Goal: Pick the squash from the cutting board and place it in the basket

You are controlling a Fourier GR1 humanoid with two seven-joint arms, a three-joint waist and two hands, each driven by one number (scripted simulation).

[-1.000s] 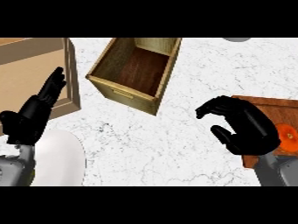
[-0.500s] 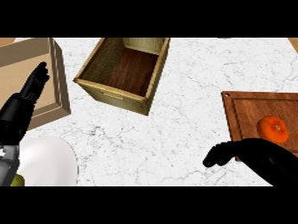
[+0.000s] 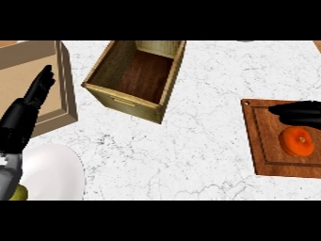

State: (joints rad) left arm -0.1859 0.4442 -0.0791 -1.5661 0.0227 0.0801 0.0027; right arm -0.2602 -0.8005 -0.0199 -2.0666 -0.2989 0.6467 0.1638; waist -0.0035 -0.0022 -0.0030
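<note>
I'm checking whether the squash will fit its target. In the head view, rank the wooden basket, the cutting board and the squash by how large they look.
1. Wooden basket, largest.
2. Cutting board, somewhat smaller, though the frame's right edge crops it, so this is unsure.
3. Squash, clearly smallest.

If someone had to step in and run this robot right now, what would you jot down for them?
Right hand: over the cutting board, fingers stretched just above the squash, not holding it.
Left hand: open, resting at the view's left, fingers up.
Squash: orange, lying on the board at the right.
Basket: wooden, upper middle of the counter, nothing visible inside.
Done: nothing moved yet.
Left: grasp the squash, carry it left, set it in the basket.
</note>
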